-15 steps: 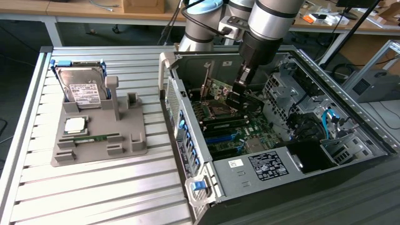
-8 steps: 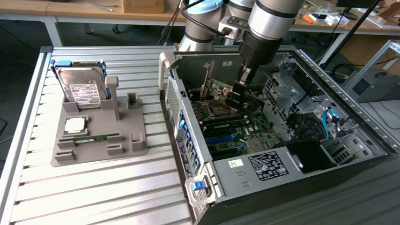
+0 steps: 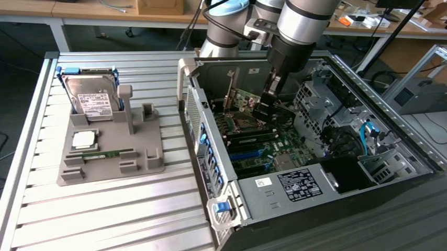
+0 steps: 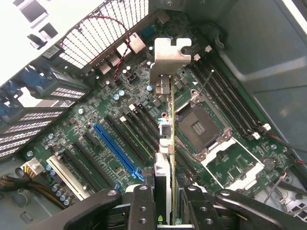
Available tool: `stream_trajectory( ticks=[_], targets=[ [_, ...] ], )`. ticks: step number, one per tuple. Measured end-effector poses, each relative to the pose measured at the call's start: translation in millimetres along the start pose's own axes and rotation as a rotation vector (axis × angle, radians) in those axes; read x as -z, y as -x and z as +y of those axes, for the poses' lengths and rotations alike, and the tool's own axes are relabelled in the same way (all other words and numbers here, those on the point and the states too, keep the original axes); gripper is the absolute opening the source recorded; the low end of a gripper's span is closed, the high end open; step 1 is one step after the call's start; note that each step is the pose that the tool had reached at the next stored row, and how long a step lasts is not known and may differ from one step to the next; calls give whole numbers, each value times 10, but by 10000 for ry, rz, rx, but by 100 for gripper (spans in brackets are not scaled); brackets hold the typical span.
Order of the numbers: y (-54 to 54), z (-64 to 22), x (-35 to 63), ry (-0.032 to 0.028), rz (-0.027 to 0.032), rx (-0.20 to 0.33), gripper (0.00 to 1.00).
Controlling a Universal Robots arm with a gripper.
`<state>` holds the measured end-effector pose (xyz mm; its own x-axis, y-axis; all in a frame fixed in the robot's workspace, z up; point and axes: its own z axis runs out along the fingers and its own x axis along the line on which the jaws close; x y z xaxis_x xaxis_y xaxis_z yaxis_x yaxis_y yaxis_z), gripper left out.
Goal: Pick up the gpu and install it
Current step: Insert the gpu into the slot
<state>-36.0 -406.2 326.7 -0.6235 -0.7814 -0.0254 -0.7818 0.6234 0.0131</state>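
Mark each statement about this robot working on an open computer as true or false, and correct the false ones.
1. The tool is clamped on the thin dark expansion card with a silver metal bracket, holding it edge-on over the green motherboard. True.
2. The silver hard drive with a blue frame lies inside the computer. False: the drive stands in the grey moulded holder on the slatted metal table.
3. The motherboard carries a long blue slot. True.
4. A fan covers the square processor socket. False: the socket is bare.
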Motion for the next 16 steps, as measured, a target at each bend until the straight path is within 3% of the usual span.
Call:
stream_trajectory(
  ticks=[16],
  targets=[
    [0,0,0,14,7,532,27]
  ],
)
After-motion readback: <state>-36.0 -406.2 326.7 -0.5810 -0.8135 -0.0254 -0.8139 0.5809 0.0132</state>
